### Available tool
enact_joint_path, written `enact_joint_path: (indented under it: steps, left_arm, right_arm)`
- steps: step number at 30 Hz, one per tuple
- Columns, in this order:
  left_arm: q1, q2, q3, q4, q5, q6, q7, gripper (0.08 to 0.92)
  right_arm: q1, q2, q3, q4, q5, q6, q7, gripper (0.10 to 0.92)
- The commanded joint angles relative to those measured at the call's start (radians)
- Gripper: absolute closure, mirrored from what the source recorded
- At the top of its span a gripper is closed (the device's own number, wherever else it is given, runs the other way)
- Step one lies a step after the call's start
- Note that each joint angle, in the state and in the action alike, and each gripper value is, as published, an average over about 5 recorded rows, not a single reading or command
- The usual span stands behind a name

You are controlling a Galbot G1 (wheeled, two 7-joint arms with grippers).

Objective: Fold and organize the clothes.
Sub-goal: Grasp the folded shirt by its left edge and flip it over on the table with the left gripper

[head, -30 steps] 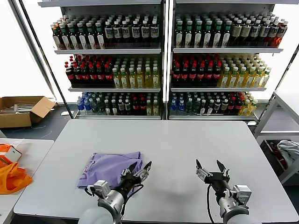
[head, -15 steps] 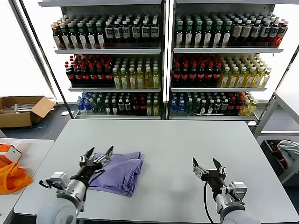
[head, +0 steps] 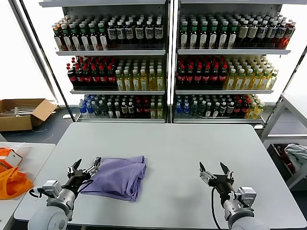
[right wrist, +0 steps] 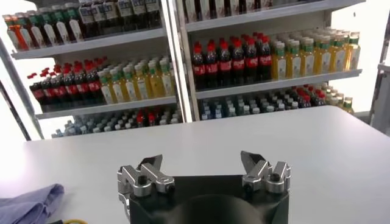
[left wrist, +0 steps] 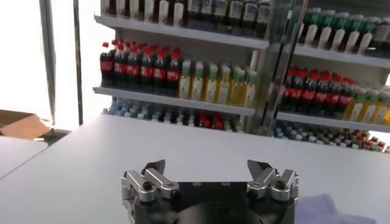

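Note:
The clothes are one lavender T-shirt (head: 119,176), folded into a compact bundle on the left half of the grey table (head: 177,143). My left gripper (head: 85,167) hovers open just left of the bundle, with nothing between its fingers. A corner of the shirt (left wrist: 323,210) shows beside the left gripper (left wrist: 207,168) in the left wrist view. On the table's right side near the front edge, my right gripper (head: 212,171) stands open and empty. The right wrist view shows the right gripper (right wrist: 201,163) open, with the shirt (right wrist: 30,203) off to one side.
Two tall shelves of bottled drinks (head: 163,67) stand behind the table. An orange bag (head: 10,182) lies on a side table at the left. A cardboard box (head: 21,112) sits on the floor at the left. A cart holding pale cloth (head: 295,158) stands at the right.
My left gripper has swung from over the shirt's front right out to its left side and opened fully. The shirt still lies folded. The right gripper barely moved.

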Motion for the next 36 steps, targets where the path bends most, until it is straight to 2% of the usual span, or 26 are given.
enact_joint_path:
  steps: [1,36]
  left_arm:
    - [0.003,0.007,-0.020,0.093,-0.073,0.014,0.019,0.177]
    - [0.003,-0.009,0.006,0.159,-0.058,0.011,0.078,0.177]
  right_arm:
    - [-0.004,0.003,-0.004,0.007,-0.001,-0.001,0.001,0.203]
    - [-0.007,0.004,-0.012,0.000,0.002,0.004,-0.008,0.203]
